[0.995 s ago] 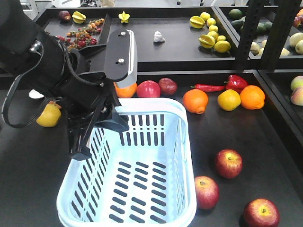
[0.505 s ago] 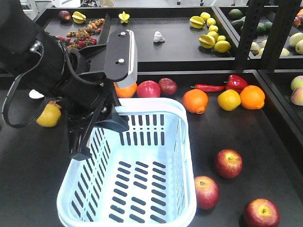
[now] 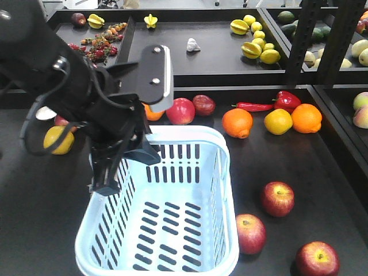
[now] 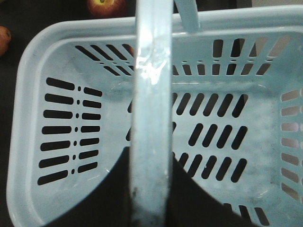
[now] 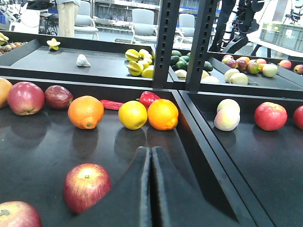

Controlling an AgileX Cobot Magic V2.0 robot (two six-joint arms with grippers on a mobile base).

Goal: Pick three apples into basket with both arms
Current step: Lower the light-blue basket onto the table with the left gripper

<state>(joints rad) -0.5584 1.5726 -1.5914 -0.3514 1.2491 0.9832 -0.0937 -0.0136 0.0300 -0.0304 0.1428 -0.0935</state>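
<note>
Three apples [image 3: 278, 198] on tabletop [image 3: 322, 172], close right of basket [image 3: 184, 132]; none inside. Right tool [image 5: 150, 151] nearer: tips together, empty, apples low-left of it. Left tool [image 4: 150, 170] judged clamped on basket handle [image 4: 151, 71]; finger contact hidden behind handle. Right tool out of front view. Third apple cut from right wrist view.

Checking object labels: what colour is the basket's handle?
The handle is pale blue-white, like the rest of the basket; it shows best in the left wrist view.
</note>
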